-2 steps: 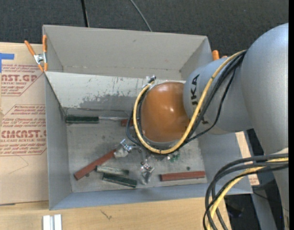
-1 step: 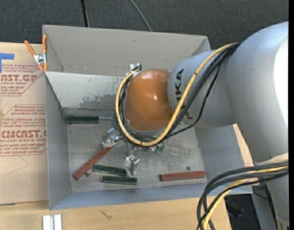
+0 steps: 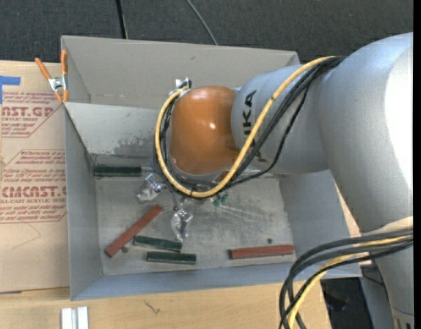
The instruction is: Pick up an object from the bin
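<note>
Closest up is the arm, a smooth pale-grey shell with yellow cables and a glossy orange cover, reaching over the grey metal bin. Below the cover the gripper hangs low over the scuffed floor. Whether its fingers are parted I cannot tell. Nearest lie a flat dark-green stick, toward the near edge, and a slim red-brown stick leftward. This looks like the approach; next, I judge, comes lining up across one stick and descending.
</note>
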`<state>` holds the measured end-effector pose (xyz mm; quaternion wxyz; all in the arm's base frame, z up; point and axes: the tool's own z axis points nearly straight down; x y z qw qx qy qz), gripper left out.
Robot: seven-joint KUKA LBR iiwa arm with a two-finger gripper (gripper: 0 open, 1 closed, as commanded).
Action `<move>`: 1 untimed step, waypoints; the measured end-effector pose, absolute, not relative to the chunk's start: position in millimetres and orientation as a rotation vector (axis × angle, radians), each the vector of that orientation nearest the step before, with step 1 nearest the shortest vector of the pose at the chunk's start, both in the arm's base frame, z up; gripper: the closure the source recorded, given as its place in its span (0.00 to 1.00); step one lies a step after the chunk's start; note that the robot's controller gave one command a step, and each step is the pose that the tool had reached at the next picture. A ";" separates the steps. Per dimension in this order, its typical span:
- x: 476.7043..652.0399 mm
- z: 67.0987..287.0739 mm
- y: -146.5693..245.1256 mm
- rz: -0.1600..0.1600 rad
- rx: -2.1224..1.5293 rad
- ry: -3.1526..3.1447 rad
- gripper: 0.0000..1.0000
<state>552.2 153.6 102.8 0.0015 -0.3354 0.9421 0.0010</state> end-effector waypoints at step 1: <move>575.7 76.6 157.1 0.003 -1.180 2.893 1.00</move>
